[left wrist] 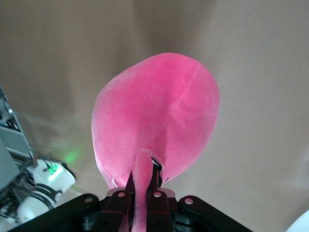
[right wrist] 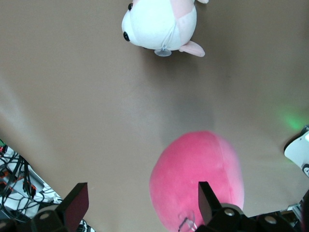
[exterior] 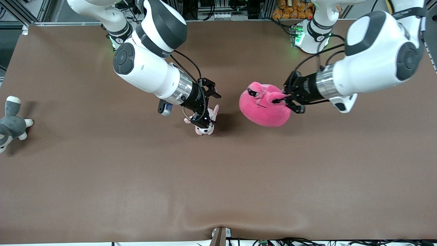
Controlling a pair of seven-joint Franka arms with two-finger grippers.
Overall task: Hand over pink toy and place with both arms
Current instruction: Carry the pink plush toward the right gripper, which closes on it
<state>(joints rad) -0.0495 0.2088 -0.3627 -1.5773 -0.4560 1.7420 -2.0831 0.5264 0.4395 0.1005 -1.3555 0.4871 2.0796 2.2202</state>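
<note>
1. The left gripper point(exterior: 285, 99) is clamped on a small flap of the pink toy point(exterior: 264, 106). The left wrist view shows the flap pinched between its fingers point(left wrist: 131, 186), with the round body hanging clear of the table point(exterior: 102, 177).
2. The pink toy is held in the air above mid-table, toward the left arm's end, between the two grippers.
3. The right gripper point(exterior: 205, 102) hangs above the small pale puppy plush point(exterior: 204, 124), its fingers point(right wrist: 73, 205) spread wide and holding nothing. The right wrist view shows the pink toy ahead of the open jaws, not yet between them.
4. Judgement: the step in hand is the handover approach. To do it well, the right gripper should close on the toy's full body, away from the pinched flap, so both hands do not crowd one spot.
5. Judgement: the left hold is thin, on a floppy flap, so it should release only once the right grip is firm.
6. A grey-and-white plush point(exterior: 10, 123) lies at the table edge at the right arm's end, well apart.
</note>
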